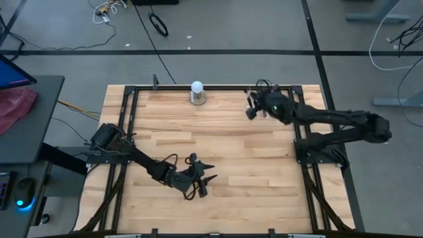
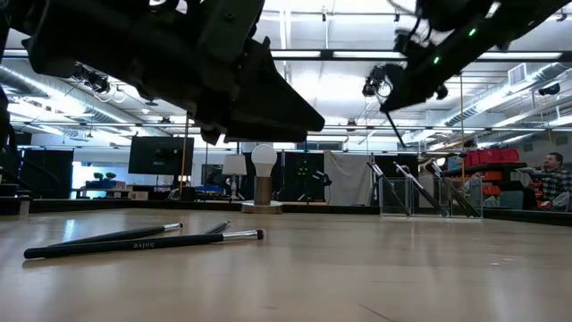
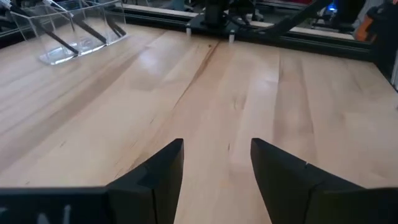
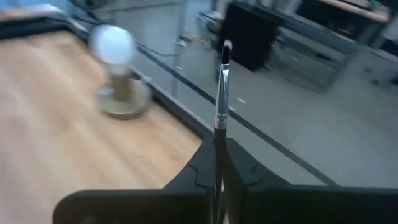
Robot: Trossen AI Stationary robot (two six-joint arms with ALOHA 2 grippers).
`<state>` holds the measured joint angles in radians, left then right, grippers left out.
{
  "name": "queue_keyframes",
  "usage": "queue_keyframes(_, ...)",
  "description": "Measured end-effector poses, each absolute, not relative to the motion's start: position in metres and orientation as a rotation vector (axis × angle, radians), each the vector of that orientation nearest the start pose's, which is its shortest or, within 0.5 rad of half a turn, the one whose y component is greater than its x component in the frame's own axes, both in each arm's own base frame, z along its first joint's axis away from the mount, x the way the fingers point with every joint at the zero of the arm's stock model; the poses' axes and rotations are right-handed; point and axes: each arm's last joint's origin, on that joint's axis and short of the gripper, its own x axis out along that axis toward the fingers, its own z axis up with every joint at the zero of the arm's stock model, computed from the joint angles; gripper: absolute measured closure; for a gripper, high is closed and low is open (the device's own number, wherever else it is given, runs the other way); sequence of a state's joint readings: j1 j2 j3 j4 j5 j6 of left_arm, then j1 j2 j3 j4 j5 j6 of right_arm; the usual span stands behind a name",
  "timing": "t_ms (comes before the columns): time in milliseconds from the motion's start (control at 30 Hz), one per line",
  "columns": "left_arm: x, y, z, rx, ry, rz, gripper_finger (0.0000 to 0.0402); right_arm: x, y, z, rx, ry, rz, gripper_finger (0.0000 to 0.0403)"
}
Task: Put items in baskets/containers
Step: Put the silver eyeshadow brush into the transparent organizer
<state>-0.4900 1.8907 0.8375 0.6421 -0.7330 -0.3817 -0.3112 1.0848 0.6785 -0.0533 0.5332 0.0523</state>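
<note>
Three thin dark-handled makeup brushes (image 2: 143,241) lie flat on the pale wooden table (image 1: 231,152), near each other, low under the left gripper (image 1: 201,177). Its fingers (image 3: 155,180) stand spread with only bare wood between them, holding nothing. Well ahead of those fingers, across the table, sits the small clear plastic holder (image 3: 74,34) with several dark brushes leaning inside it.

Over the far edge of the table, the right gripper (image 1: 252,112) has its fingers pinched tight on one slim makeup brush (image 4: 221,99), whose silver ferrule and dark bristle tip stick straight out beyond the fingertips. Off to one side of that brush stands the white ball on a round grey base (image 4: 115,74). In the low view the clear holder shows well apart from the lying brushes.
</note>
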Motion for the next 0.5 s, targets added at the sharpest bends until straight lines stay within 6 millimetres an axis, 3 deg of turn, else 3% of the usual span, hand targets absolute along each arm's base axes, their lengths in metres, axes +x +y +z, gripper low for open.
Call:
queue_keyframes(233, 0.325, -0.152, 0.135, -0.139, 0.287, 0.299, 0.0209, 0.226, -0.135, 0.228, 0.082, 0.442, -0.875, 0.0397)
queue_keyframes(500, 0.325, -0.152, 0.135, -0.145, 0.287, 0.297, 0.0209, 0.233, -0.156, 0.193, 0.175, 0.528, -0.948, 0.0397)
